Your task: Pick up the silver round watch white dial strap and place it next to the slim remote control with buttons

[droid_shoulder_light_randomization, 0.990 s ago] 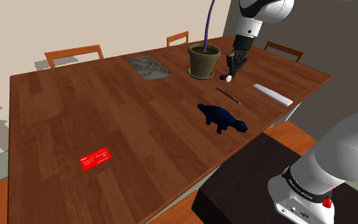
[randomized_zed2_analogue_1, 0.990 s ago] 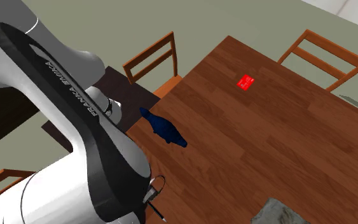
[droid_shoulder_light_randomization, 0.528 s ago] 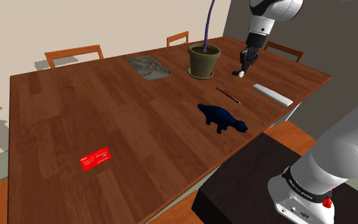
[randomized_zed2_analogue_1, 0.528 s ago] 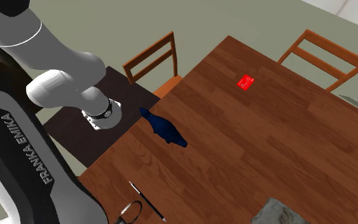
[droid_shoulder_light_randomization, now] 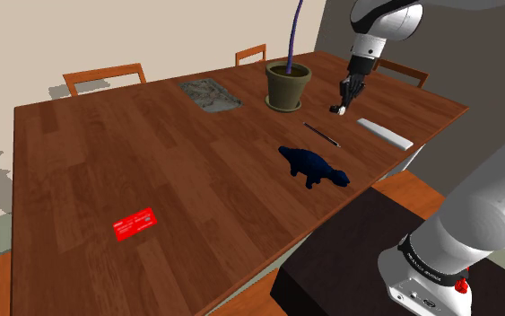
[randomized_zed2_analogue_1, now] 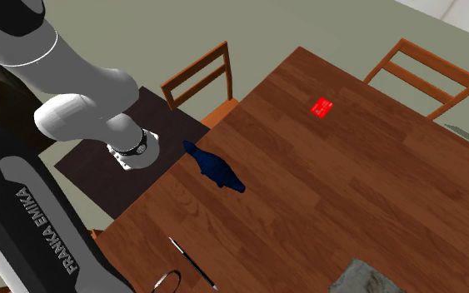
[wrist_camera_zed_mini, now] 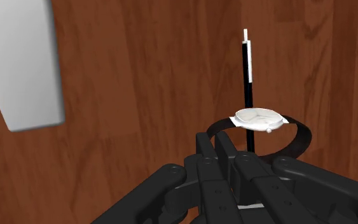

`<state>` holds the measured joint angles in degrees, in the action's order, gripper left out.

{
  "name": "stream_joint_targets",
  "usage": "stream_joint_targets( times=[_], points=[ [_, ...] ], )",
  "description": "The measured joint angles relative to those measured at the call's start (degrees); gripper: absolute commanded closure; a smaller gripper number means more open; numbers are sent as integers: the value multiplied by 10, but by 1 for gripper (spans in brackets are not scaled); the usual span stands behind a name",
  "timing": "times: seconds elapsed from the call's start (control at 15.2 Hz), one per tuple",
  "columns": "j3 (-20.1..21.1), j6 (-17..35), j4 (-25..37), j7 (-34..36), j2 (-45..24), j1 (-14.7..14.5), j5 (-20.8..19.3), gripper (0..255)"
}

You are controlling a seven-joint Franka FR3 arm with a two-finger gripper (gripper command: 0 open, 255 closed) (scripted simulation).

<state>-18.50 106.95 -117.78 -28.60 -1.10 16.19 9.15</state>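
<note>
Wristwatch (wrist_camera_zed_mini: 258,119), probably light, its dark strap floppy, sits clenched by the strap in the end effector (wrist_camera_zed_mini: 217,145); dial looks fragile.

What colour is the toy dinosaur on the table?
Dark blue all over. The toy dinosaur shows best in the shoulder view.

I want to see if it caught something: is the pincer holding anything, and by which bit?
Yes. The pincer holds the watch. Its fingers are shut on the dark strap, just beside the white dial.
</note>
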Motion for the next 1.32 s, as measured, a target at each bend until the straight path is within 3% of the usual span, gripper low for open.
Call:
stream_joint_targets(
  times=[0.73, 1.19, 1.25, 1.32],
  points=[
    [1, 79, -46, -22, -37, 1, 18, 255],
    [1, 87, -50, -23, -42, 1, 20, 255],
    [1, 87, -50, -23, -42, 1, 20, 0],
    [1, 87, -50, -23, -42, 1, 20, 0]
  ],
)
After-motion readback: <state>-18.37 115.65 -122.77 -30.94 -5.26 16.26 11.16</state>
